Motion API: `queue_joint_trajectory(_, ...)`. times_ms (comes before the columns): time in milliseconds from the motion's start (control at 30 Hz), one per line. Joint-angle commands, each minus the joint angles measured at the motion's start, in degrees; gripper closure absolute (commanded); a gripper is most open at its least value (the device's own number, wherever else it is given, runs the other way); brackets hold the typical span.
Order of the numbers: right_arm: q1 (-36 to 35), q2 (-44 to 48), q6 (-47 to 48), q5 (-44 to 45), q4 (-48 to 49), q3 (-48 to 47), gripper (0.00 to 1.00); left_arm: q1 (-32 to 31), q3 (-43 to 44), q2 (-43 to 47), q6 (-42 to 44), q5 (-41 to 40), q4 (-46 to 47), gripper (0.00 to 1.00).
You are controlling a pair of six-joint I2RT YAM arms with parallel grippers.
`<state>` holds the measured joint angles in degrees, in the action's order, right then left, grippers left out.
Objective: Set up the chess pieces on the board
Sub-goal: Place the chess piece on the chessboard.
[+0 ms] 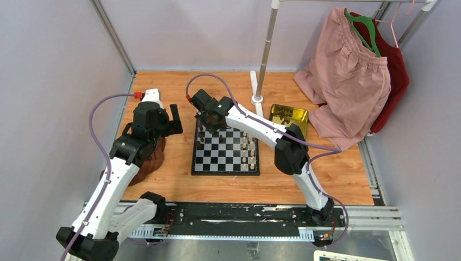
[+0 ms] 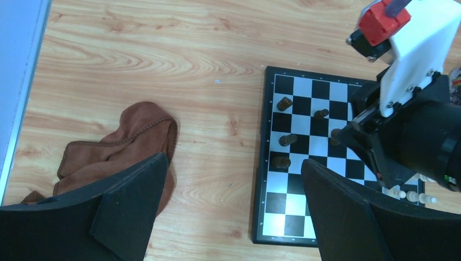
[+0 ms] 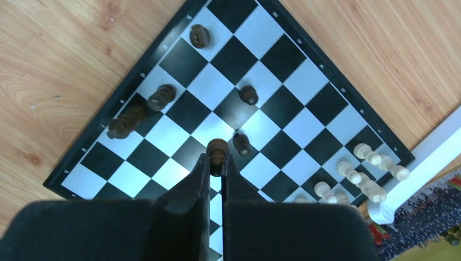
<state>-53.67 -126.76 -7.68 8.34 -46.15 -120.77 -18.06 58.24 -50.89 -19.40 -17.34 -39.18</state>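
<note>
Dark piece (image 3: 218, 145) — between tips of right gripper (image 3: 215, 162)

I'm looking at a light wooden table (image 1: 337, 174); the chessboard (image 1: 217, 161) lies flat near its middle, with a crumpled brown cloth (image 2: 119, 155) well off to the board's left. Toward the far right a shiny gold tray (image 1: 301, 117) sits near the clothes rack's white foot (image 1: 255, 89); a hanging pink garment (image 1: 348, 87) drapes down onto the wood beside the tray.
</note>
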Motion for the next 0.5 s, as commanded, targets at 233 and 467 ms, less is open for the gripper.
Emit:
queue_joint_trajectory(233,-3.01,-3.66,0.99,-0.87,-1.48,-3.27,1.00,0.49,-1.80,1.64,-0.66,0.25,0.97,0.00)
queue_joint_trajectory(467,-3.31,-4.74,1.44,-2.51,1.88,-1.23,1.00,0.49,-2.14,1.35,-0.38,0.37,1.54,0.00)
